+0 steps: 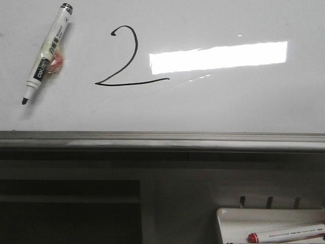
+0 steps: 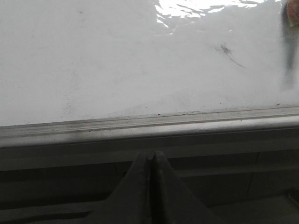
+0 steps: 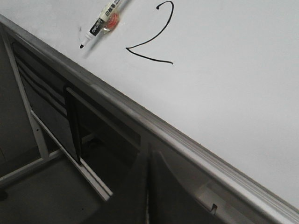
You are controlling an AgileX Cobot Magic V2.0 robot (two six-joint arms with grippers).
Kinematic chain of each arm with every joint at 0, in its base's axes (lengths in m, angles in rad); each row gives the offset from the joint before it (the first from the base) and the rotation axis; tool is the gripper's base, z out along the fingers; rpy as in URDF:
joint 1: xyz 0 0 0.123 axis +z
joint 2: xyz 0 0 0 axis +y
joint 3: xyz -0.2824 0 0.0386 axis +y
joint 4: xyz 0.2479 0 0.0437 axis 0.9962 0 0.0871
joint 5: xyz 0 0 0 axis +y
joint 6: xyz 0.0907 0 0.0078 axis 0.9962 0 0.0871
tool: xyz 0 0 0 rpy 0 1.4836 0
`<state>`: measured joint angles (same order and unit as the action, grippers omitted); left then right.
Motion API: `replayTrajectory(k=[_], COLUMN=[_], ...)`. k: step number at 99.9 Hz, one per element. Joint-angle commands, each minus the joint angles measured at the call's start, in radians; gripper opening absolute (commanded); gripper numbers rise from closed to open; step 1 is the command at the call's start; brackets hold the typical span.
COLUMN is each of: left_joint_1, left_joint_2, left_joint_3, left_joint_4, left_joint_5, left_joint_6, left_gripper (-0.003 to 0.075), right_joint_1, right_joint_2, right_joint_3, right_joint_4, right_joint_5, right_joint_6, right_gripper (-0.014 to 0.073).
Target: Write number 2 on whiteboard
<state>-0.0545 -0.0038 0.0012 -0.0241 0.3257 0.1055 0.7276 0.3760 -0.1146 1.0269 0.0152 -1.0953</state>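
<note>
We see the number 2 [image 1: 122, 58] drawn in thin black ink on the whiteboard [image 1: 228, 107]. It has a small hook on top, a round body and a long flat line at the bottom. From the middle of the front view it sits at about 11 o'clock. A bright patch of light shines on the board just beside it, at 3 o'clock from the digit.

A black marker [image 1: 46, 53] lies flat on the board, at 9 o'clock from the digit and near it but not touching. Its cap is off and its dark tip points to 7 o'clock. Something small and red-orange shows by its middle, and we cannot tell what it is.

Nothing holds the marker. Our left gripper [image 2: 151, 161] sits below the grey edge rail [image 1: 162, 140] of the board. Its two fingers are pressed together with nothing between them. Our right gripper [image 3: 148, 163] is also off the board, below the rail, and its fingers look pressed together and bare too.

Under the board, at 5 o'clock in the front view, a small white tray [image 1: 228, 223] holds a red-capped marker [image 1: 287, 234].

We think the job is as good as done. The digit is whole and easy to read, the pen is put down, and both arms are away. We see nothing left to write.
</note>
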Motion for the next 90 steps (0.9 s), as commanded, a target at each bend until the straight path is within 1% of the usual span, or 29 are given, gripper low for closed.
replayTrajectory(k=[1,81,87,90], left_joint_1=[0.002,0.002,0.002,0.002], left_joint_2=[-0.028,-0.028,-0.028,-0.028], left_joint_3=[0.01,0.01,0.01,0.01], left_joint_4=[0.001,0.001,0.001,0.001], left_joint_5=[-0.066,-0.066,-0.066,-0.066], left_joint_6=[-0.011,-0.011,-0.011,-0.011], left_gripper=[-0.002,-0.002,-0.002,-0.002], right_joint_1=[0.0,0.0,0.0,0.0], right_joint_2=[0.003,0.003,0.003,0.003], right_joint_3=[-0.028,-0.028,-0.033,-0.037], right_joint_4=[0.006,0.006,-0.007,-0.048], right_joint_5=[-0.038,-0.044,-0.051,-0.051], right_joint_6=[-0.002,-0.002,0.033,0.068], right_gripper=[-0.0071,-0.0071,-0.0071,-0.0071])
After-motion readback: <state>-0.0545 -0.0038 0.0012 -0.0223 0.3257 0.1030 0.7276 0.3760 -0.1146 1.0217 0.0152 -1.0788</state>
